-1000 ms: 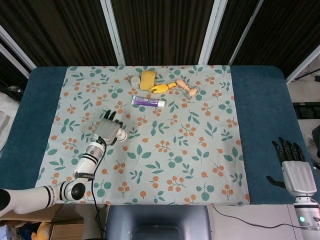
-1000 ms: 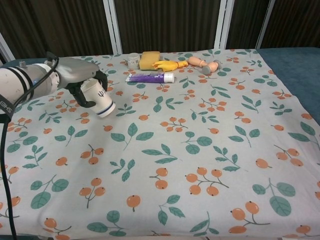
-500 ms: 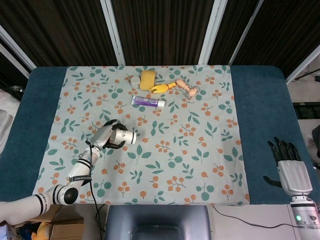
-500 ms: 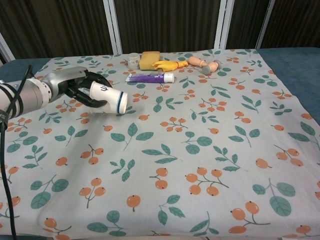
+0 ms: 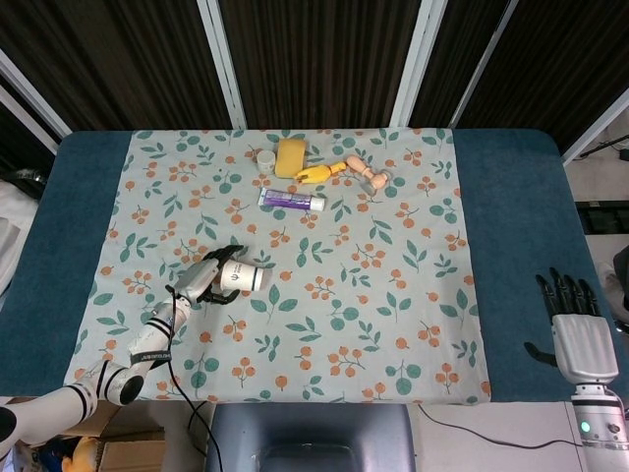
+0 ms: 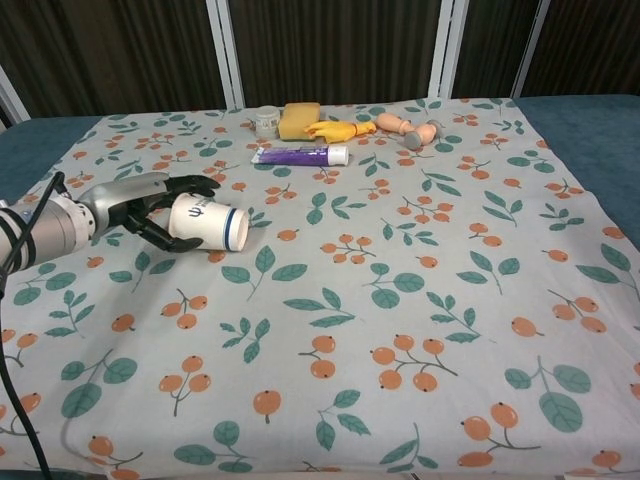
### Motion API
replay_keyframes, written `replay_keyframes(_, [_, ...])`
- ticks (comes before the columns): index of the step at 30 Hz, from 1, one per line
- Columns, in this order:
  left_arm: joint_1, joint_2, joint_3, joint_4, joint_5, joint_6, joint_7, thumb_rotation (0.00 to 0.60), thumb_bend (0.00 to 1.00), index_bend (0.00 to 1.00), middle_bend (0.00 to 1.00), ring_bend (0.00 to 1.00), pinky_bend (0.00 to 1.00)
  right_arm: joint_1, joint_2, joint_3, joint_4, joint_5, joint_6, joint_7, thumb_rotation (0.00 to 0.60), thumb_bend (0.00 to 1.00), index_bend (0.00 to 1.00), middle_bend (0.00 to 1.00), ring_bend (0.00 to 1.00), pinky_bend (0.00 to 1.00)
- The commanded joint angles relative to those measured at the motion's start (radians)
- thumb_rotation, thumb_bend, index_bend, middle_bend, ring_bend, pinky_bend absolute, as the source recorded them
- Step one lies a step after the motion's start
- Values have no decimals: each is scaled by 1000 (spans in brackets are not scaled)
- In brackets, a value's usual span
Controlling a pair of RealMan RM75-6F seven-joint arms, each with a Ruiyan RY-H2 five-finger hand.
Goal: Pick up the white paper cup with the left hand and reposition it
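The white paper cup (image 5: 247, 278) (image 6: 210, 222) lies on its side on the floral cloth, mouth pointing left. My left hand (image 5: 203, 281) (image 6: 133, 205) sits low at the cup's mouth end. Its fingers (image 6: 192, 184) reach out over the cup's top and the thumb lies under it, spread loosely rather than clamped. My right hand (image 5: 583, 341) hangs off the table's right edge in the head view, fingers extended and holding nothing; the chest view does not show it.
At the back of the cloth lie a purple tube (image 5: 292, 200) (image 6: 300, 154), a yellow sponge (image 5: 290, 157) (image 6: 299, 120), a small white jar (image 5: 265, 158) (image 6: 266, 120), a yellow toy (image 5: 321, 172) and a wooden figure (image 5: 369, 175) (image 6: 410, 129). Blue table (image 5: 511, 226) borders the cloth.
The left hand tipped the cup sideways, lowered it onto the cloth and loosened its fingers. The arm dropped and drew back toward the front. The right hand barely moved.
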Motion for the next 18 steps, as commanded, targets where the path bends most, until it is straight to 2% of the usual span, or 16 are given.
replay_keyframes(1, [2,4,4,-7,9,27,22,600,357,2,0,0,0,0,2,-2,0,-2,-2,6,600,245,0,0,0,0])
replay_keyframes(5, [3,21,12,-33,32,83,100,600,358,0,0,0,0,1,4,-4,6,1,-10,11,600,245,0,0,0,0])
replay_keyframes(9, [-5,62,25,-97,64,139,270,600,358,0,0,0,0,2,5,-4,10,2,-13,20,600,245,0,0,0,0])
replay_keyframes(14, [-41,118,18,-212,-3,131,632,600,345,0,0,0,0,10,4,-10,17,9,-38,18,600,245,0,0,0,0])
replay_keyframes(18, [-85,112,-4,-262,-98,158,938,600,337,0,0,0,0,13,1,-12,17,9,-45,21,600,245,0,0,0,0])
